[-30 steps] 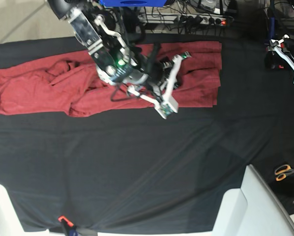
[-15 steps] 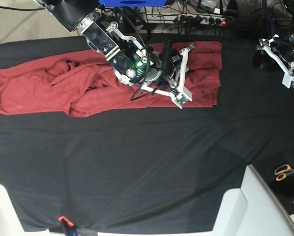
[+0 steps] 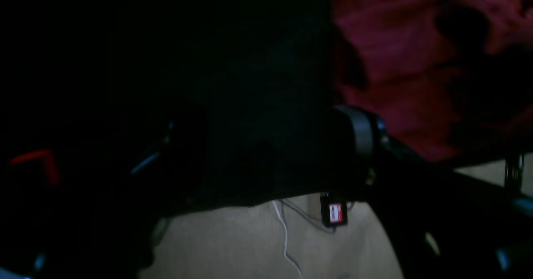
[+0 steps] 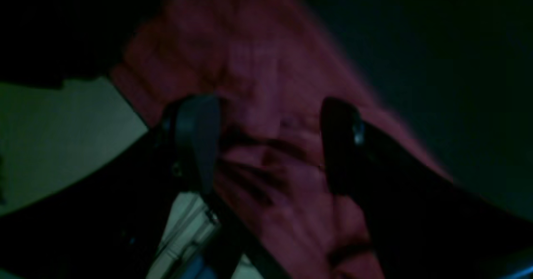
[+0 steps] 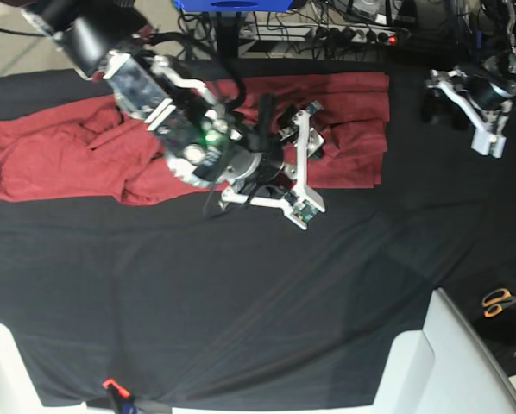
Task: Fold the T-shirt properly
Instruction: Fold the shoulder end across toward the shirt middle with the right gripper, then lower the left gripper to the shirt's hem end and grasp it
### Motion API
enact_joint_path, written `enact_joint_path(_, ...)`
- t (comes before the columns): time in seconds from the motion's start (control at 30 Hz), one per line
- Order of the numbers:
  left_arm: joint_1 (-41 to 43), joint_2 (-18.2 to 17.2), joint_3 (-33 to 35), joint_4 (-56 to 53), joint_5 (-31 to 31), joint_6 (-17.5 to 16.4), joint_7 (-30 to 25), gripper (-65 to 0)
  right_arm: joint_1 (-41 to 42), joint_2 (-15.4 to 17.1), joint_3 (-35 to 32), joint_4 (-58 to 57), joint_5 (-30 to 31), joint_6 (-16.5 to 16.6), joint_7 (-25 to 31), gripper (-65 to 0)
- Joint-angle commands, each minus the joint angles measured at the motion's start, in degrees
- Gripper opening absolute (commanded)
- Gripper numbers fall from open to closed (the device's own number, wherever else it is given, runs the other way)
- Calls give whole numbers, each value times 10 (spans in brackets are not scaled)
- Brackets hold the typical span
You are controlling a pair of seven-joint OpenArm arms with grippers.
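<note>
Base view: right end effector (image 5: 298,159) open over T-shirt (image 5: 59,155); left end effector (image 5: 465,103) open, apart.

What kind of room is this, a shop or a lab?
Probably a robotics lab: two robot arms work over a black-clothed table, with a power strip and tangled cables behind, scissors nearby.

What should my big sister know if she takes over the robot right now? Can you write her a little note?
Right gripper: jaws apart, over the T-shirt, holding nothing that shows.
Left gripper: jaws apart, empty, above the black cloth near the far edge, off the shirt.
T-shirt: lies along the far side of the table. The end nearer the left gripper looks flat and layered; the other end is bunched and wrinkled.
Done: perhaps one fold at the flat end.
Left: smooth the bunched end, fold in the sleeves, finish folding.
Orange scissors lie off to the side, unused.
</note>
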State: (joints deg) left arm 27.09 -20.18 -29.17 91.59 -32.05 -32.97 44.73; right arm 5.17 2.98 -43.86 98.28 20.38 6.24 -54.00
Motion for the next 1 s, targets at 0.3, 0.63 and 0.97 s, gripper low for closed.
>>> enact_joint_path(0.3, -35, -4, 10, -49, -15, -51, -6, 0, -70, 27, 208, 114, 1, -70, 3, -284)
enact_joint_path(0.63, -115, 26, 19, -183, -59, -70, -5, 0, -215, 70, 319, 112, 3, -70, 123, -284)
enact_joint_path(0.97, -176, 31, 147, -290, -58, -70, -8, 0, -226, 73, 317, 112, 3, -70, 126, -287)
